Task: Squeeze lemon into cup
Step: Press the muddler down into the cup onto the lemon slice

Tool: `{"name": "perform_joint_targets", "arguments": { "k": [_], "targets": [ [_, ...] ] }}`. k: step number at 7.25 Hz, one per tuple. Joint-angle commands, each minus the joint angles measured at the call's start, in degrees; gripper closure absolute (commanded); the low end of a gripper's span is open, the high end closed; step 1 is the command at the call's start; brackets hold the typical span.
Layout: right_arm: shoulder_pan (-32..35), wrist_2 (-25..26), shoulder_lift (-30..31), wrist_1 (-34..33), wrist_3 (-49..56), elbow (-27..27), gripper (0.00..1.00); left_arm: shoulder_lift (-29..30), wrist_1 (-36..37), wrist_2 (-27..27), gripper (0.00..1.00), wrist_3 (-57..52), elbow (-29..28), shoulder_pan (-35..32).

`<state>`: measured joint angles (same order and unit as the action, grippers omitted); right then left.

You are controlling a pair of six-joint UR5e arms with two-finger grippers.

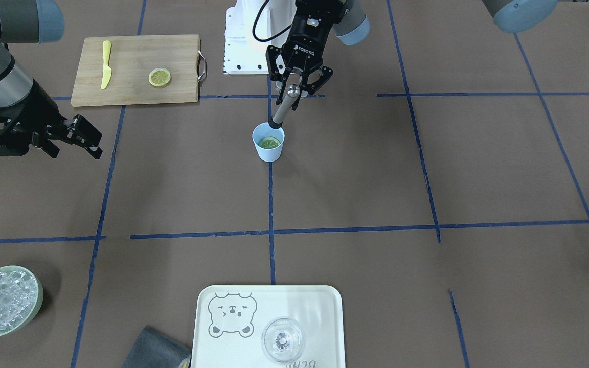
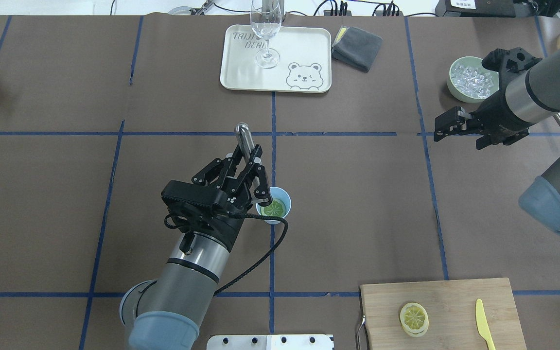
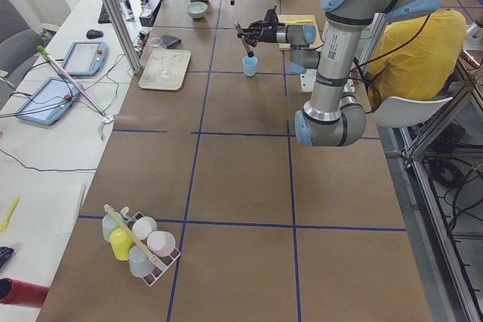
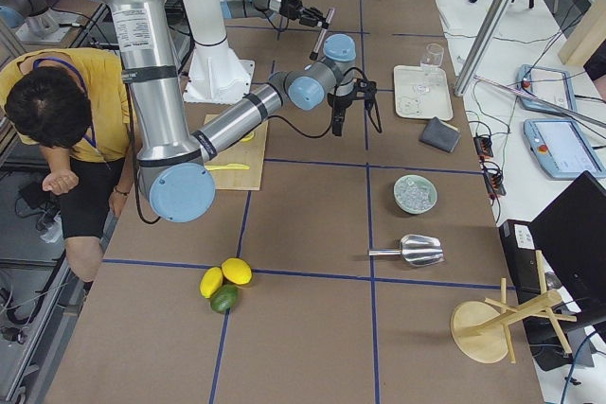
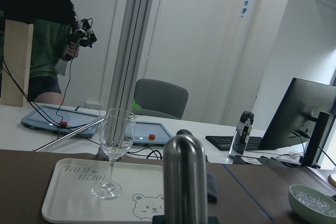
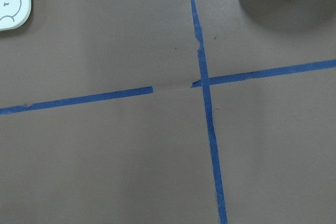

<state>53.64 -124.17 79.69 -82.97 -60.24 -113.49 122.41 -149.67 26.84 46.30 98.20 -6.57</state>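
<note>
The light blue cup stands near the table's middle, and a lemon slice lies flat inside it. My left gripper hangs just behind the cup, shut on a metal muddler. The muddler slants down and its black tip sits at the cup's back rim. In the left wrist view its rounded top fills the lower middle. A second lemon slice lies on the wooden cutting board. My right gripper hovers open and holds nothing, far off to the side.
A yellow knife lies on the board. A cream bear tray carries a clear glass, with a grey cloth beside it. A pale green bowl of ice sits near the right arm. A person sits behind the robot.
</note>
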Motion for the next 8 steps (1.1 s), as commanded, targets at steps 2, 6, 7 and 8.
{"name": "perform_joint_targets", "arguments": {
  "k": [2,6,7,8],
  "targets": [
    [0.0,0.0,0.1,-0.1,-0.6,-0.5,0.00,2.0,0.0,-0.6,1.00,0.1,-4.3,0.1],
    [0.0,0.0,0.1,0.0,-0.6,-0.5,0.00,3.6,-0.1,-0.6,1.00,0.1,-8.9,0.2],
    [-0.1,0.0,0.1,-0.1,-0.6,-0.5,0.00,3.6,-0.2,-0.5,1.00,0.2,-11.1,0.2],
    [0.0,0.0,0.1,-0.1,-0.6,-0.5,0.00,3.7,-0.3,-0.3,1.00,0.2,-11.8,0.2]
  ]
}}
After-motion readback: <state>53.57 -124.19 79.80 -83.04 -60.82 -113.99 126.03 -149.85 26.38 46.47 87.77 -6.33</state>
